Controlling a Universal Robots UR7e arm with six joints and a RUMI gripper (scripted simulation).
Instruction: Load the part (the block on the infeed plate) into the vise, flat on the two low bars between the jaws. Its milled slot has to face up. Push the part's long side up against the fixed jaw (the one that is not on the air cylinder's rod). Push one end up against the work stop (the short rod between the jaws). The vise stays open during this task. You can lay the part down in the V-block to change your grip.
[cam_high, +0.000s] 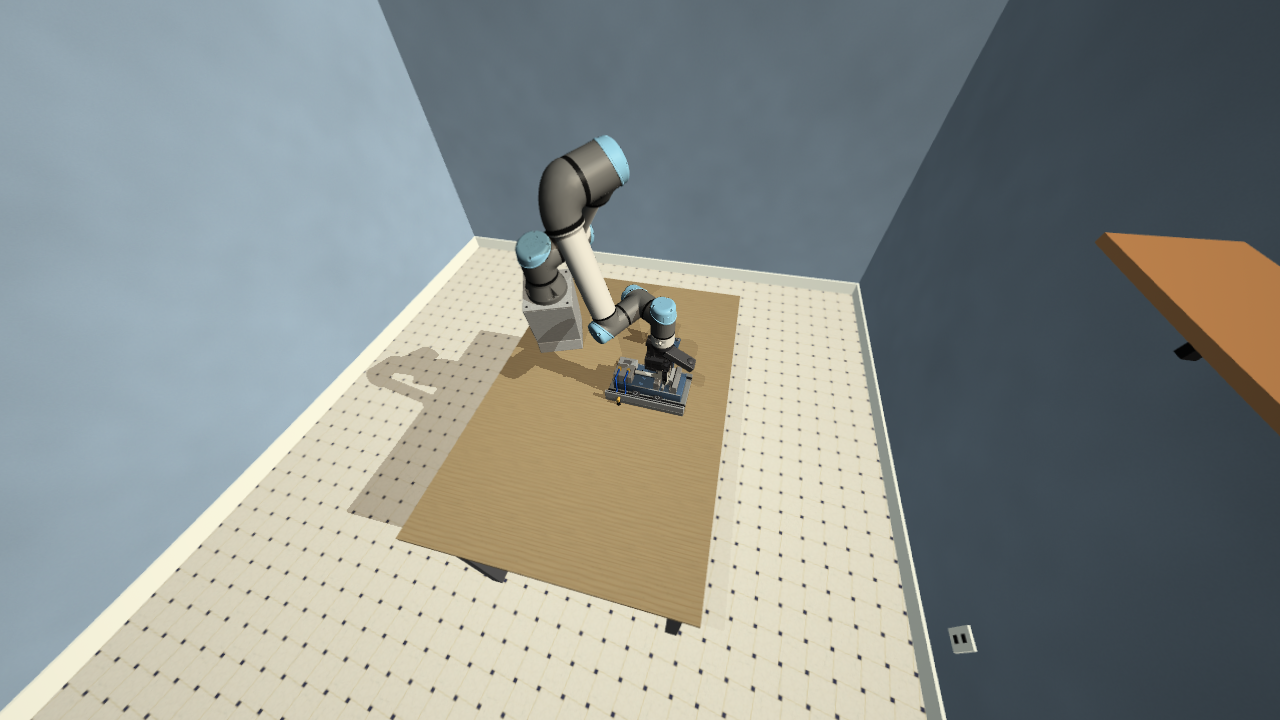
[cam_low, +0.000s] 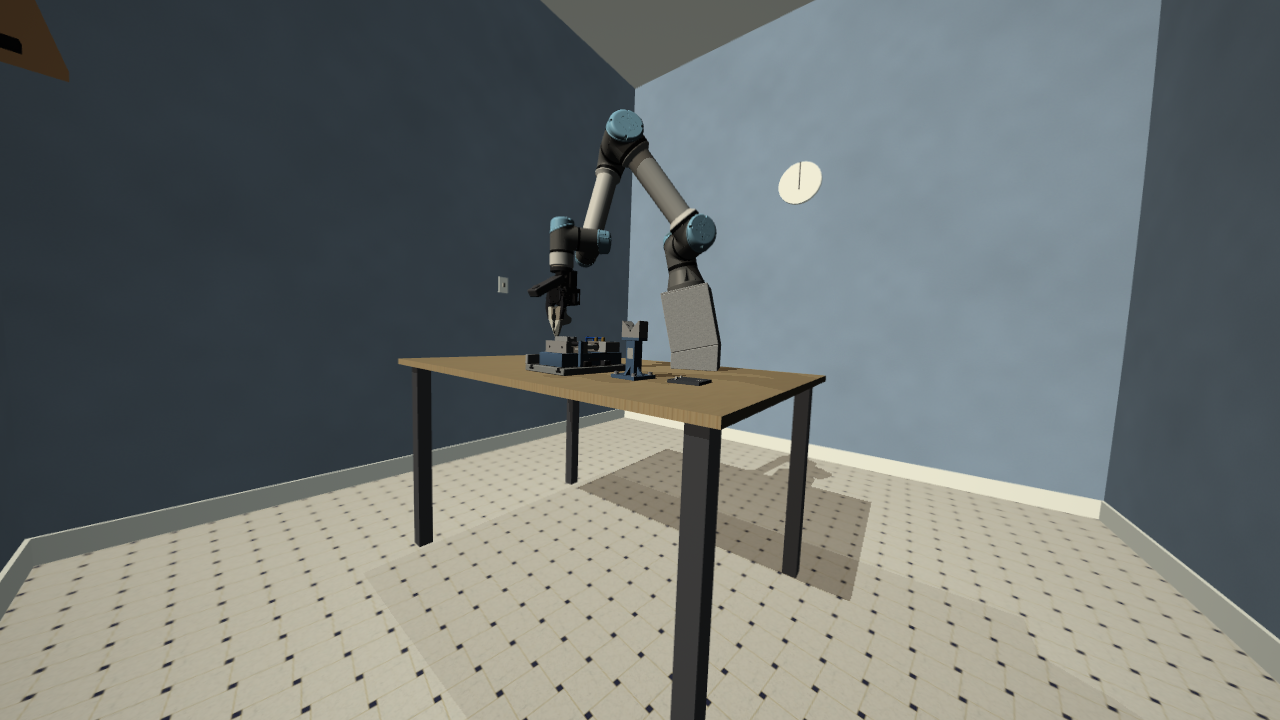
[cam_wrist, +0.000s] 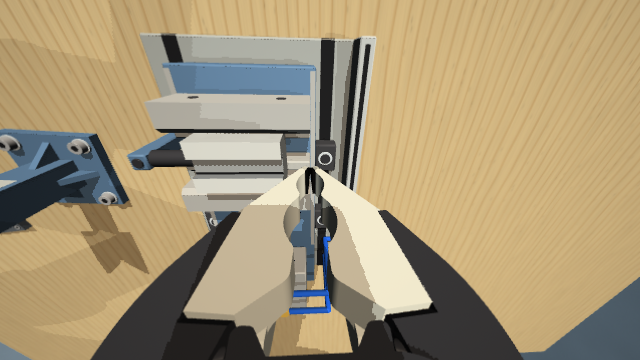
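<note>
My gripper (cam_high: 664, 382) (cam_low: 554, 333) (cam_wrist: 310, 169) is shut and empty, its tips just off the right end of the part in the wrist view. The part (cam_wrist: 230, 146), a pale block, lies lengthwise in the open vise (cam_high: 646, 400) (cam_low: 563, 360) (cam_wrist: 250, 49). Its far long side is close to the fixed jaw (cam_wrist: 230, 114); whether they touch I cannot tell. The work stop (cam_wrist: 172, 158) meets or nearly meets its left end. The moving jaw (cam_wrist: 225, 201) is on the near side. I cannot make out the slot clearly, and the low bars are mostly hidden.
The V-block (cam_low: 634, 330) stands on a blue post beside the vise; its foot (cam_wrist: 92, 167) shows at left in the wrist view. The dark infeed plate (cam_low: 691, 382) lies beyond it, with no block visible on it. Blue hoses (cam_wrist: 310, 294) show behind the fingers.
</note>
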